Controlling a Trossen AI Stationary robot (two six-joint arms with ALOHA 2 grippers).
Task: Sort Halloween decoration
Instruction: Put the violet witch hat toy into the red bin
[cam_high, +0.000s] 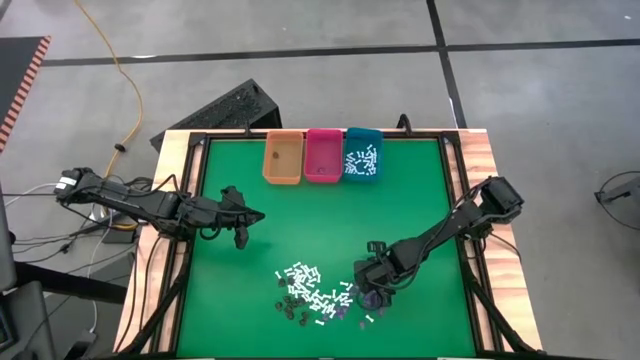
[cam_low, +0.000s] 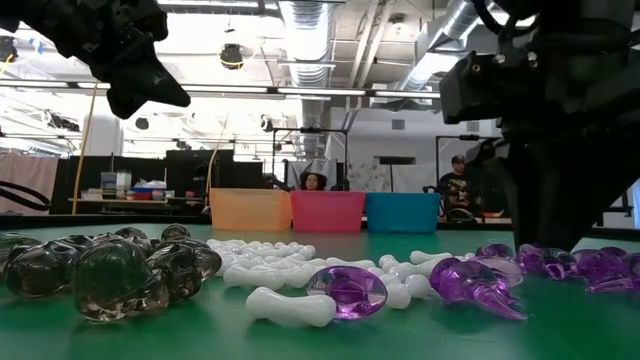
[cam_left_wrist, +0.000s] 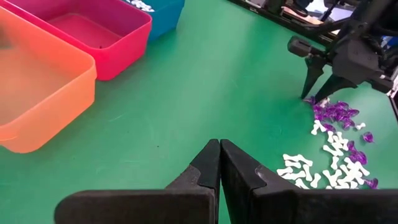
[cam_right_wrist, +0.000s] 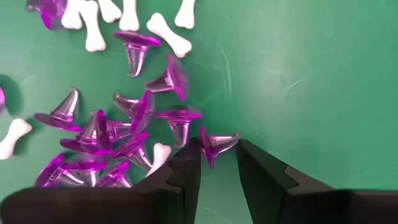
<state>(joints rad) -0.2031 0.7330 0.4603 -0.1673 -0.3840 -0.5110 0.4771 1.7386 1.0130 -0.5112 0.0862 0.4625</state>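
The green counter (cam_high: 320, 210) carries three bins in a row at its far edge: an orange bin (cam_high: 283, 158), a pink bin (cam_high: 323, 155) and a teal bin (cam_high: 362, 153), the teal one holding white bone-shaped pieces. The left arm hangs above the counter's left part, well apart from the pile, its left pincer (cam_left_wrist: 219, 163) pressed together and holding nothing. The right pincer (cam_right_wrist: 217, 163) is down at the right edge of the scattered pile near the counter's front, its fingers (cam_right_wrist: 186, 171) apart, with one purple witch hat (cam_right_wrist: 216, 143) lying between their tips; whether they press on it cannot be told. The Halloween decoration lies there in a loose heap: white bones (cam_high: 303, 276), purple hats (cam_right_wrist: 118, 134) and dark smoky skulls (cam_low: 110, 268), the purple ones gathered on the right side.
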